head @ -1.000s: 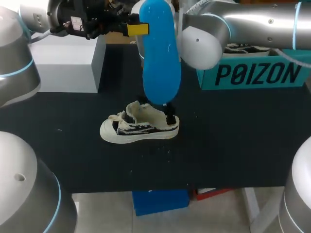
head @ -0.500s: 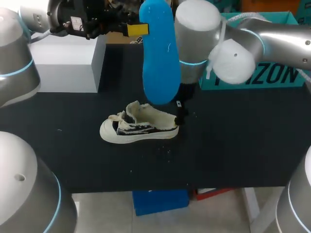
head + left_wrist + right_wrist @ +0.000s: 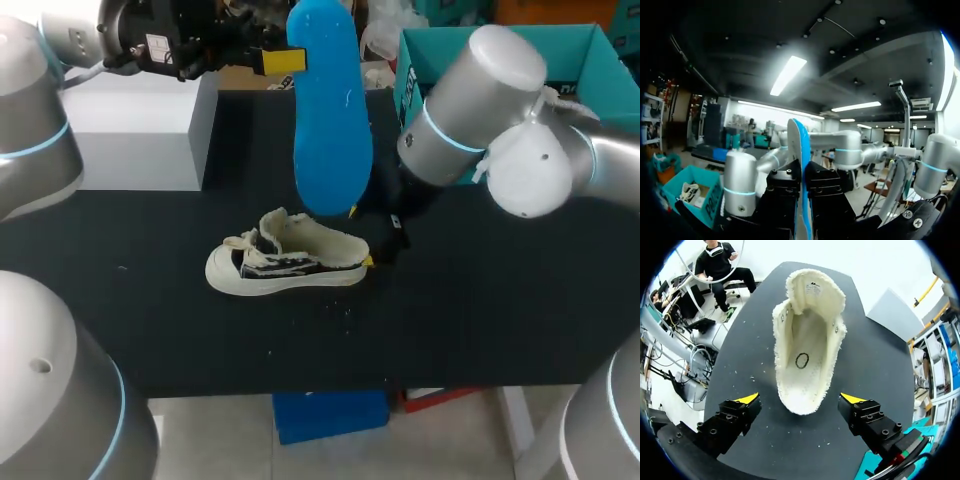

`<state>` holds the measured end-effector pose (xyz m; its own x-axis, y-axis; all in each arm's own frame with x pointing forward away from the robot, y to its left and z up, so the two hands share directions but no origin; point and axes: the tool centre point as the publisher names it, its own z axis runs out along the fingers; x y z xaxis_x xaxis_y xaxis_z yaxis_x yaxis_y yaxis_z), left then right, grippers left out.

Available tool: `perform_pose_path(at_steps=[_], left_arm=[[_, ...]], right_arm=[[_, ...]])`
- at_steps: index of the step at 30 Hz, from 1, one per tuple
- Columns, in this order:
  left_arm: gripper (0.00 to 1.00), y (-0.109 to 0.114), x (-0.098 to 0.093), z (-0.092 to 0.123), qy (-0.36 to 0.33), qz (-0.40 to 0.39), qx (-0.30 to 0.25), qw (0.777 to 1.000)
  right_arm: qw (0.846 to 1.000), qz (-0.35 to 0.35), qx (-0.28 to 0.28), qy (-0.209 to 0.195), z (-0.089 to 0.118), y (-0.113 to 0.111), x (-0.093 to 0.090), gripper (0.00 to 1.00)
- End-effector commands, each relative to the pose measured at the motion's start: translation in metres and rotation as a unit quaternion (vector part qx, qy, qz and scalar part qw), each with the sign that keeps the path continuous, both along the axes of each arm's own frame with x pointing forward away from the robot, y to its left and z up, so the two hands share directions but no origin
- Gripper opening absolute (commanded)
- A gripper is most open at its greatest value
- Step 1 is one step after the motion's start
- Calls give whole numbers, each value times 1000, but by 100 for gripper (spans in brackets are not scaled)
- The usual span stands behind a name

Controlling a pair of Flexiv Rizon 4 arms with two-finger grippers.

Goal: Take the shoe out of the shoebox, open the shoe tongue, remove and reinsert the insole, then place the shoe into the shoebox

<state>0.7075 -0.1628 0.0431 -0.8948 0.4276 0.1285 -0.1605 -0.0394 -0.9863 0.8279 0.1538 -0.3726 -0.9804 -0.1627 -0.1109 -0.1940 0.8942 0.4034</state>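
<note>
Shoe (image 3: 287,262) upright on the black table (image 3: 480,300), blue insole (image 3: 330,110) held above it.
The shoe's mouth gapes, showing its fleecy lining. Just behind the heel, the right gripper (image 3: 801,399) hangs with fingers spread wide, holding nothing. The left gripper (image 3: 280,60) is clamped on the insole, which hangs upright over the shoe. The teal shoebox (image 3: 420,60) stands at the table's far right.

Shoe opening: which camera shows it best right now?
Right wrist view: it looks straight into the shoe from the heel end, between its open jaws. Head view shows it only side-on. Left wrist view misses it, showing just the blue insole edge-on.
</note>
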Motion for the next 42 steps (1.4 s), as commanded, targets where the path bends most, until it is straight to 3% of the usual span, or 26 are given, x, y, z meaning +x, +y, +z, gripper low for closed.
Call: perform_pose_path(at_steps=[1, 14, 42], left_arm=[[0, -2, 0, -1, -1, 1, 0, 1000], [0, -2, 0, -1, -1, 1, 0, 1000], [0, -2, 0, -1, -1, 1, 0, 1000]], right_arm=[[994, 12, 104, 20, -10, 1, 4, 100], [993, 10, 115, 37, -22, 4, 6, 100], [979, -14, 193, 65, -56, 11, 2, 100]])
